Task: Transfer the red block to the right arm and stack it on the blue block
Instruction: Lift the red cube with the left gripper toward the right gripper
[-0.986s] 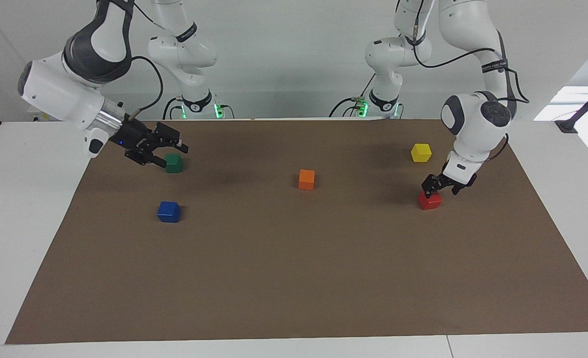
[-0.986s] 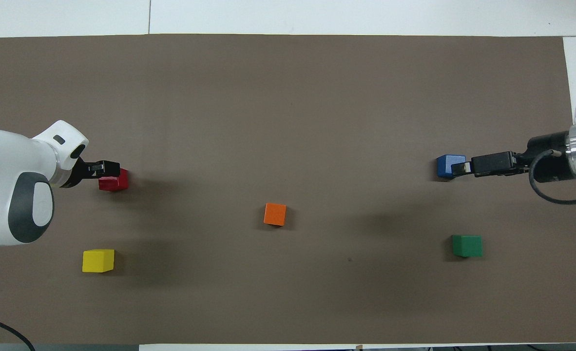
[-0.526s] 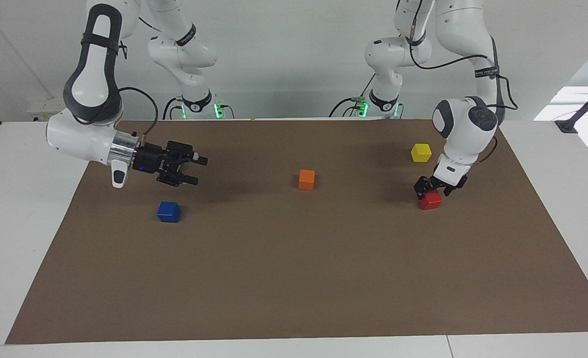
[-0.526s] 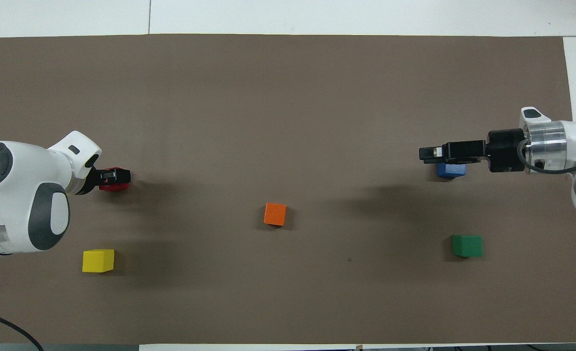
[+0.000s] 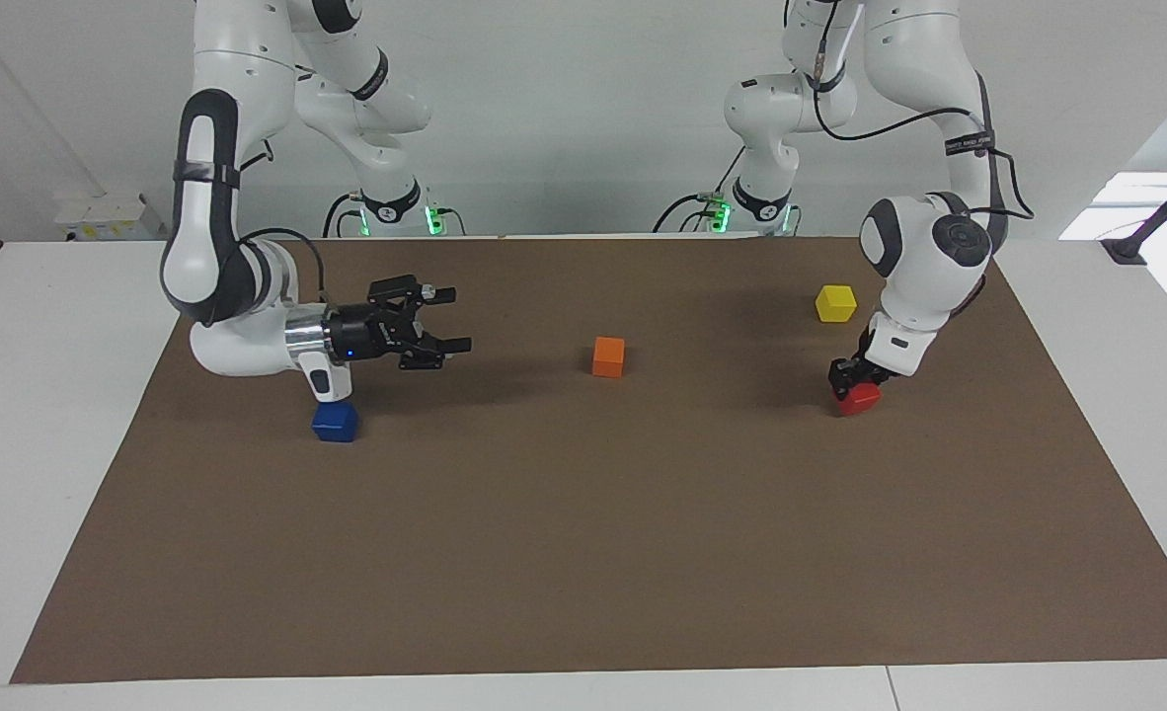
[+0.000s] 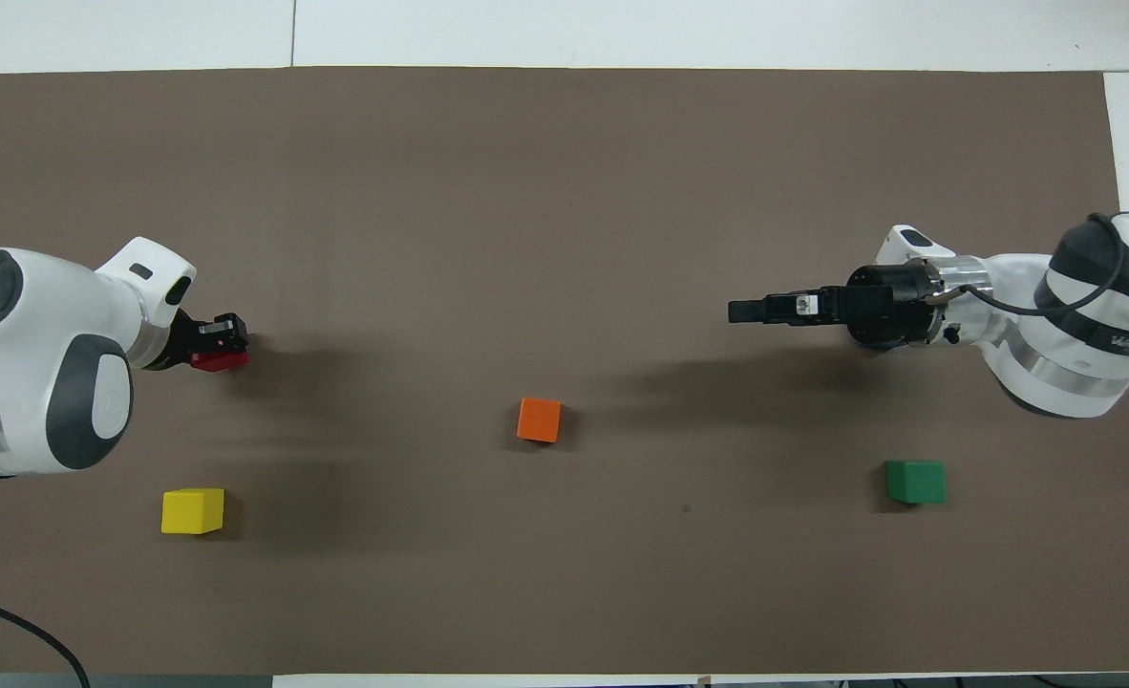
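The task is only at its first step. The left hand [image 5: 856, 379] is down at the red block [image 5: 859, 398], which sits on the brown surface [image 5: 583, 553] toward the left arm's end, a little farther from the robots than the yellow block [image 5: 835, 302]; the fingers are closed on the block, and it is not yet lifted. The right hand [image 5: 442, 318] hangs in the air with fingers spread and empty, pointing toward the orange block [image 5: 608, 355] in the middle. The blue block [image 5: 335, 422] lies under the right arm's wrist with nothing on it. The handover and the stacking are both left to do.
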